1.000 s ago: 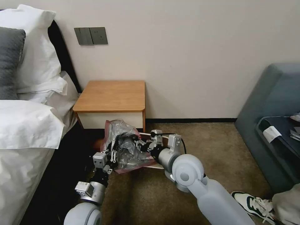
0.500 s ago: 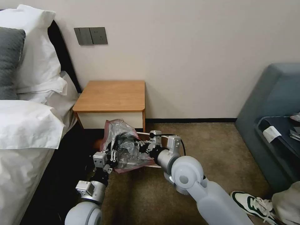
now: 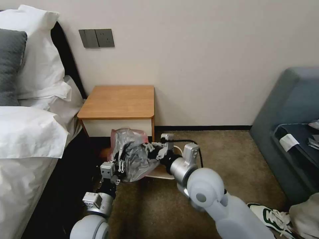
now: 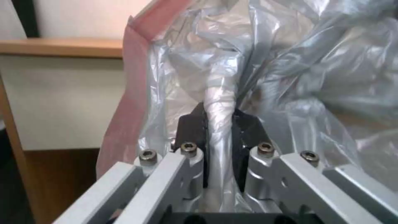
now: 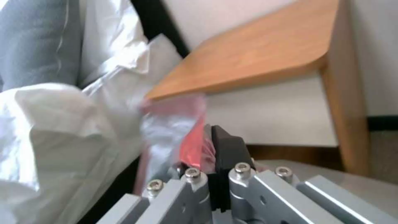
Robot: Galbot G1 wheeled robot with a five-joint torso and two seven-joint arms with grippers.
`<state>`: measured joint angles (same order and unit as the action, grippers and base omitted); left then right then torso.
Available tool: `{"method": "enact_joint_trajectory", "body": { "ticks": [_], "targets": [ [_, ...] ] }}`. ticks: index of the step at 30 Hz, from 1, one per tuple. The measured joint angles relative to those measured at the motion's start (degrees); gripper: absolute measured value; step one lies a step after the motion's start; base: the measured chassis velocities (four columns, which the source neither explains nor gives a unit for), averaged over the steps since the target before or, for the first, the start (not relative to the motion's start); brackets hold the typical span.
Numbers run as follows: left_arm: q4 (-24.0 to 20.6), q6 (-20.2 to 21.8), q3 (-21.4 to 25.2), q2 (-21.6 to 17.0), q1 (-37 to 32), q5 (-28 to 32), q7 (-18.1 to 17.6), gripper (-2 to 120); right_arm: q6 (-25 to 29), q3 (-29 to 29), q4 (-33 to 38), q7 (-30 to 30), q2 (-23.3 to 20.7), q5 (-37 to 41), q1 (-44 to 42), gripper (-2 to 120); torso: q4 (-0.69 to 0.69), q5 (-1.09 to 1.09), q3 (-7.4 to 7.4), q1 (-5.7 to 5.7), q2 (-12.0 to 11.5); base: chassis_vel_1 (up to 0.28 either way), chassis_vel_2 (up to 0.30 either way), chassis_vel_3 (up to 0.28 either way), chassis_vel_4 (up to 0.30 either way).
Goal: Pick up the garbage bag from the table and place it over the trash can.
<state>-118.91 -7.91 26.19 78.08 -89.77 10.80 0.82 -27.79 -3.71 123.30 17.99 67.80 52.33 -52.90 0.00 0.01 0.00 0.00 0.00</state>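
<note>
1. Now mid-placement: garbage bag (image 3: 133,156) off the table (image 3: 119,101), held low in front of its drawer over the trash can (image 3: 162,172)
2. Room: wall behind, bed left, open carpet right
3. Next likely spread mouth, pull edge down over rim
4. Left gripper (image 4: 218,124) clamped on twisted grey plastic; right gripper (image 5: 207,146) clamped on pinkish edge

Pale wall (image 3: 199,59) with 2 dark switch plates (image 3: 96,38), brown carpet (image 3: 226,156), white-sheeted bed (image 3: 26,132) left, blue-grey sofa (image 3: 289,109) right.
</note>
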Motion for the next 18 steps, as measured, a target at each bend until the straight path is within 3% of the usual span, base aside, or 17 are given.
{"method": "enact_joint_trajectory", "body": {
  "ticks": [8, 18],
  "targets": [
    [0.6, -2.3, 0.4, -0.1, 0.3, 0.6, 0.4, 7, 0.0, 3.5, 0.5, 0.2, -3.3, 2.3, 0.4, 0, 0.00, 0.01, 0.00, 0.00, 0.0, 0.000, 0.000, 0.000, 0.000],
    [1.2, -5.2, 0.4, -0.2, 0.3, 4.2, 1.9, 7, 0.4, 6.9, 2.0, 0.2, -11.1, 4.0, -0.7, 0, -0.01, 0.01, 0.00, 0.00, 0.0, 0.000, 0.000, 0.000, 0.000]
  ]
}}
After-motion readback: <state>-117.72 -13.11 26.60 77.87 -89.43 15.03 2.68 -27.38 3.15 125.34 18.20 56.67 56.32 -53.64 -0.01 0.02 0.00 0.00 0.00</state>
